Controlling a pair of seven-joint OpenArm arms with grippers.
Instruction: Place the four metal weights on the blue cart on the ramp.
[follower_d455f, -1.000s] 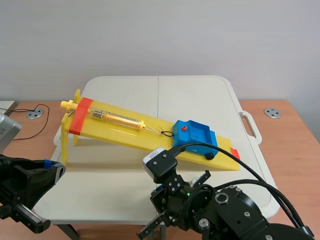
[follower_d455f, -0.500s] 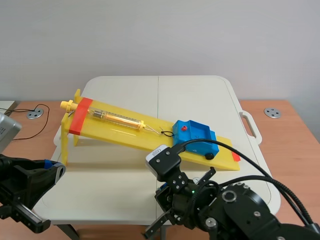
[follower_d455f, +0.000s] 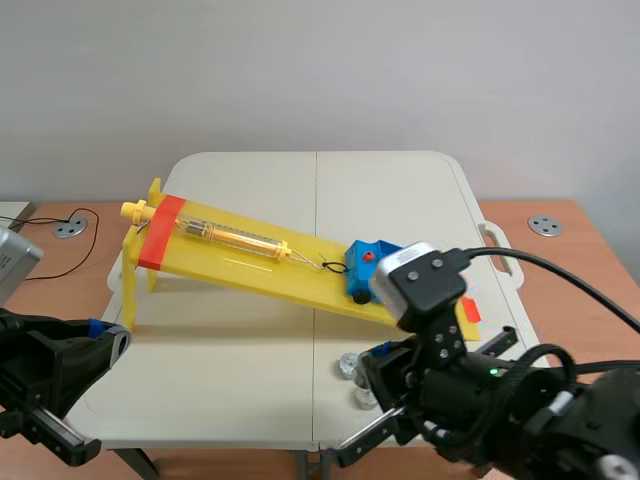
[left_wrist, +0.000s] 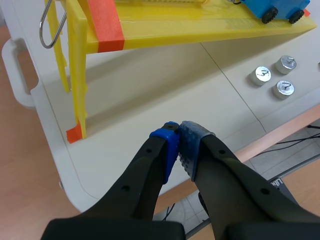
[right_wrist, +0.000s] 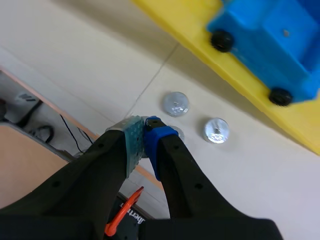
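Treat the metal weights as dense, rigid and smooth-sided (likely to slip from a shallow pinch), and grip each across its round wall. Find three in view, clustered on the table beside the low end of the ramp, below the blue cart. Open the right pincer, closed on nothing just above them; leave the left pincer, likewise closed and empty, off by the ramp's tall end.
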